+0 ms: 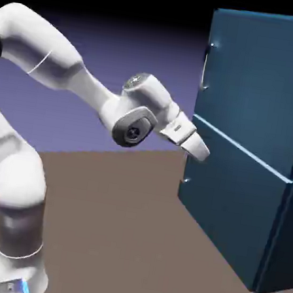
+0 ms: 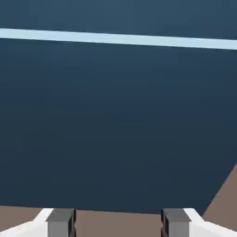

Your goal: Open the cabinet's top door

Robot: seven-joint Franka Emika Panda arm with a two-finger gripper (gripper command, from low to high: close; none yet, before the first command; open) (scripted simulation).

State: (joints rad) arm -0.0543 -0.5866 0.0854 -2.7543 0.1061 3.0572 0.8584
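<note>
Rendered simulation: plain violet backdrop [image 1: 123,53]

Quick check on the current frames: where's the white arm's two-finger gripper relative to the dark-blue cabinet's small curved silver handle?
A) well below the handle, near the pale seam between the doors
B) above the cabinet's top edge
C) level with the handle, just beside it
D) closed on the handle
A: in the exterior view the two-finger gripper sits by the pale seam, with the curved silver handle far above it on the dark-blue top door; the jaws stand open, holding nothing.

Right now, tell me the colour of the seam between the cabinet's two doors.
Pale light blue, clearest in the hand view as the seam crossing the dark-blue cabinet.
</note>
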